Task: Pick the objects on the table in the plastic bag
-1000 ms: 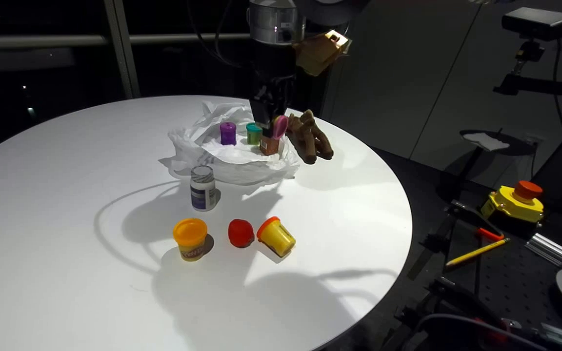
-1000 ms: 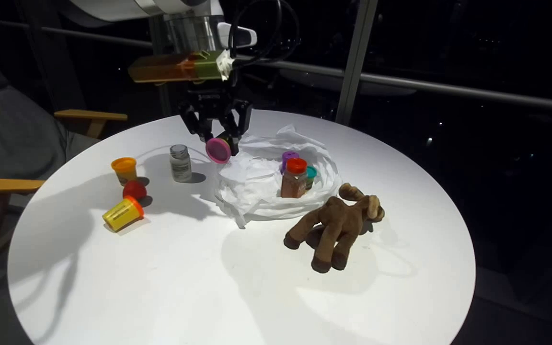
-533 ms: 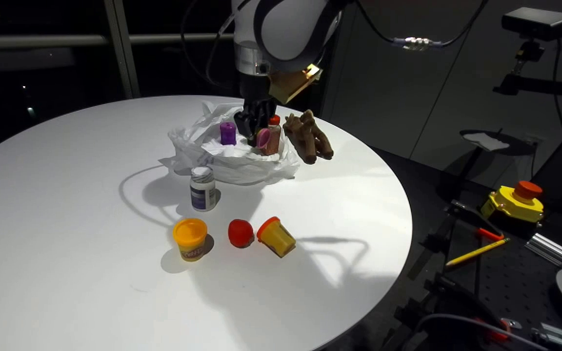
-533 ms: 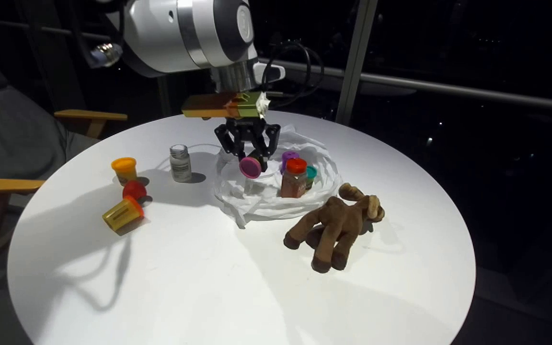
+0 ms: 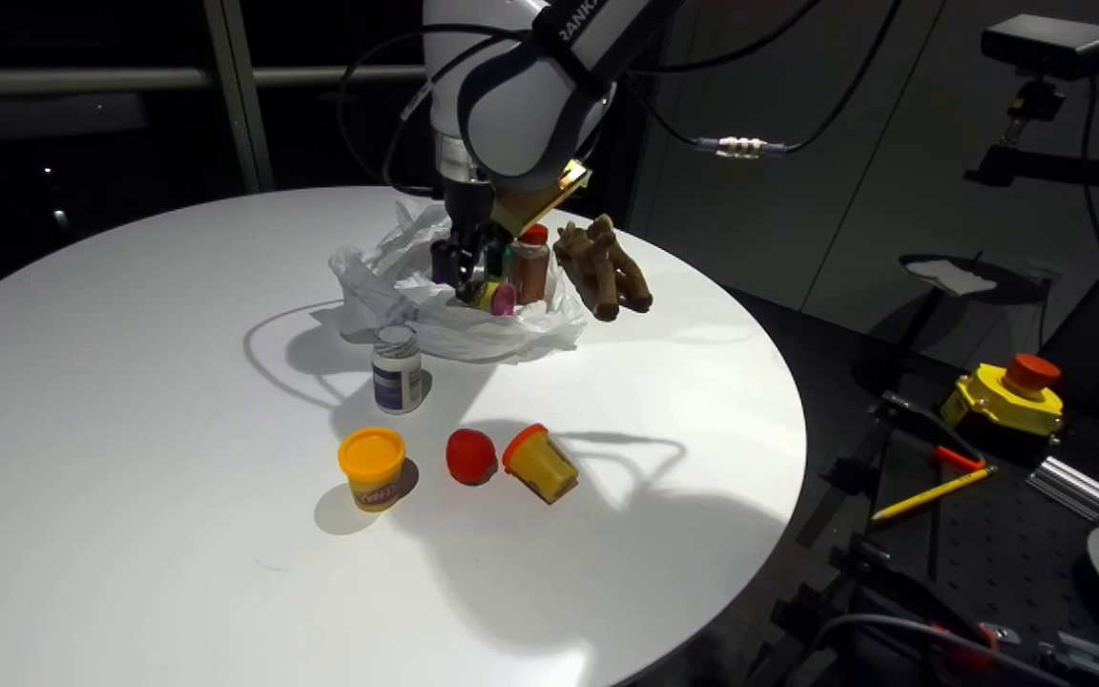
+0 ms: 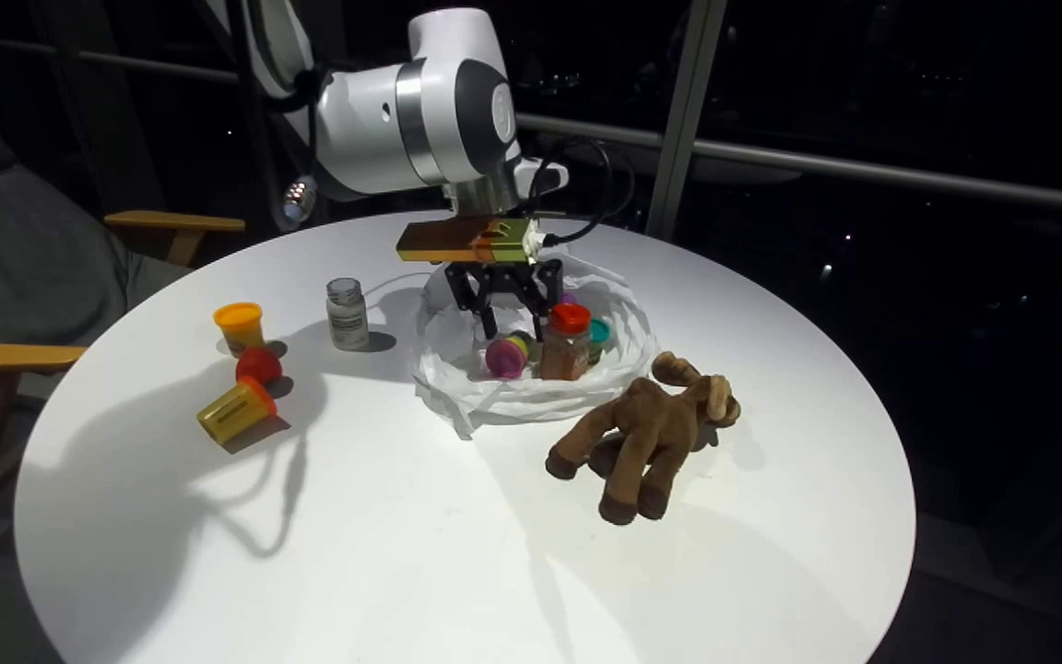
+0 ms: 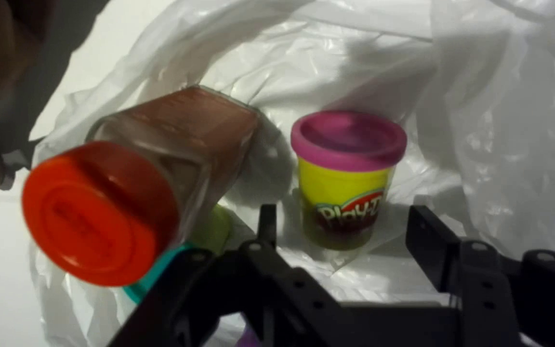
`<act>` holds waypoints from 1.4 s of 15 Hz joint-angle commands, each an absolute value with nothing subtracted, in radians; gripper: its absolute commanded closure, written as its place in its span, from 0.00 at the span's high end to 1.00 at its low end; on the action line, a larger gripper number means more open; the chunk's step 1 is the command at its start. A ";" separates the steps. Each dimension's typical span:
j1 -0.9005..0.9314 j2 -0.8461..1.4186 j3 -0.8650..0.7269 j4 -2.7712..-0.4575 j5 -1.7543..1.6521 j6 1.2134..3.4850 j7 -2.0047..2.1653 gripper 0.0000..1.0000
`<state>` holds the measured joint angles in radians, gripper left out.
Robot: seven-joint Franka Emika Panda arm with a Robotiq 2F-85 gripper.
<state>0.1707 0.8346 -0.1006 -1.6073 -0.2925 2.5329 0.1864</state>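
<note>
I see the end effector (image 6: 514,330) spread, its fingers (image 7: 427,248) clear of the tipped pink-lidded tub (image 7: 347,185) between them; it lies in the plastic bag (image 6: 531,408), beside the red-capped jar (image 6: 566,346) and near the teal-lidded tub (image 6: 598,332) and purple container (image 7: 247,339); outside, on the table (image 6: 383,526), are the brown plush (image 6: 646,420), white bottle (image 6: 348,318), orange tub (image 6: 241,328), red rounded object (image 6: 259,365) and yellow tub (image 6: 236,412).

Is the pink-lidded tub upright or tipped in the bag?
Tipped. In both exterior views the pink-lidded tub has its lid facing sideways, not up; the wrist view shows gaps between it and the fingers.
</note>
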 commanded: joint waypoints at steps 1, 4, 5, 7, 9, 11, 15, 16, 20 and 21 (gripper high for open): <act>0.193 0.833 -0.132 -1.560 -0.292 2.546 0.212 0.99; 0.210 0.755 -0.138 -1.609 -0.293 2.545 0.233 1.00; 0.214 0.717 -0.130 -1.640 -0.295 2.543 0.225 1.00; 0.230 0.639 -0.116 -1.704 -0.293 2.525 0.228 1.00; 0.248 0.557 -0.095 -1.790 -0.289 2.513 0.234 1.00; 0.282 0.491 -0.091 -1.884 -0.300 2.494 0.288 1.00; 0.324 0.384 -0.060 -2.076 -0.305 2.475 0.394 1.00; 0.327 0.366 -0.047 -2.122 -0.301 2.485 0.403 1.00; 0.317 0.313 0.027 -2.265 -0.263 2.501 0.390 1.00; 0.312 0.308 0.045 -2.290 -0.253 2.507 0.374 1.00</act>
<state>0.3255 0.3805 0.0022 -2.1802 -0.2849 2.4788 0.3900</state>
